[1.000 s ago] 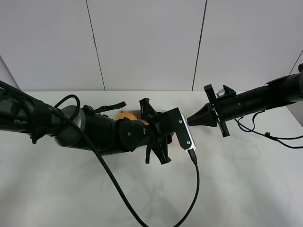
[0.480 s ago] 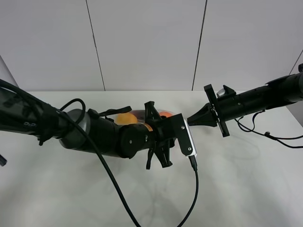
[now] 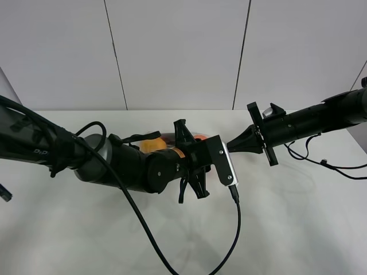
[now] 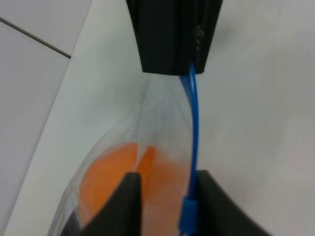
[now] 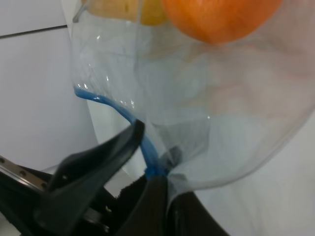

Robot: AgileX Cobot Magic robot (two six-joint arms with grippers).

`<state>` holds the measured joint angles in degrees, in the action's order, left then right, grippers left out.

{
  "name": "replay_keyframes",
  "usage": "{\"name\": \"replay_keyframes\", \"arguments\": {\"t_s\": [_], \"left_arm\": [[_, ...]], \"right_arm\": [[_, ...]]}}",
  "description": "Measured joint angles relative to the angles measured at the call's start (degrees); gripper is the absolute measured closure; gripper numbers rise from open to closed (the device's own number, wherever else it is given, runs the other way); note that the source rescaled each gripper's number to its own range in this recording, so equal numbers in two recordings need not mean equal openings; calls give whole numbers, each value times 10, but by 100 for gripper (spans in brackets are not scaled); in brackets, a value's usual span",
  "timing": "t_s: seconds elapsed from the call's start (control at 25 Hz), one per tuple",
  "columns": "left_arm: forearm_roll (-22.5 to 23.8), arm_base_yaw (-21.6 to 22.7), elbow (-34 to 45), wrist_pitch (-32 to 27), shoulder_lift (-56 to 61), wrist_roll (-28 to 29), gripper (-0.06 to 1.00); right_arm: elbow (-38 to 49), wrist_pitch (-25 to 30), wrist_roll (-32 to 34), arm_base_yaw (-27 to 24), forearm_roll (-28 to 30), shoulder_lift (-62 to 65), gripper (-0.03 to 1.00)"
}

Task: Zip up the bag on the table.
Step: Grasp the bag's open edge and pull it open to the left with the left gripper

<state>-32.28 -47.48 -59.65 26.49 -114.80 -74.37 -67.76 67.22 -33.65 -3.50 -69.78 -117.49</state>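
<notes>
Over the table, right gripper pinches the bag at its zipper; left gripper stands apart around it.

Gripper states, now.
Left gripper: open, fingers straddling the blue zipper strip.
Right gripper: shut on a corner of the bag.

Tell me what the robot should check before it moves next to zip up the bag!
1. The right gripper pinches the end of the bag: ok.
2. The blue zipper strip runs between the fingers of the left gripper: ok, close beside one finger.
3. The left gripper squeezes the strip: not ok, its jaws stand apart.
4. The strip is pulled straight: not ok, it bows a little.
5. How much is zipped so far: cannot tell.
</notes>
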Motion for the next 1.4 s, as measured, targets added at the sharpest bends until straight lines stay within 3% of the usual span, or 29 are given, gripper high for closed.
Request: {"name": "replay_keyframes", "arguments": {"t_s": [0.16,0.48,0.84,1.08,1.4], "left_arm": [[0,0,0,0,0,-6,86],[0,0,0,-1,0,-14,94],[1,10,0,-1,0,-64,94],[9,49,39,59,4,-101,94],[20,123,106,158,23,-108,94]], "right_arm": [[0,0,0,0,-2,0,97],[0,0,0,0,-3,0,97],[0,0,0,0,-5,0,97],[0,-5,0,0,-14,-1,97],[-2,-6,0,0,-24,-2,97]]}}
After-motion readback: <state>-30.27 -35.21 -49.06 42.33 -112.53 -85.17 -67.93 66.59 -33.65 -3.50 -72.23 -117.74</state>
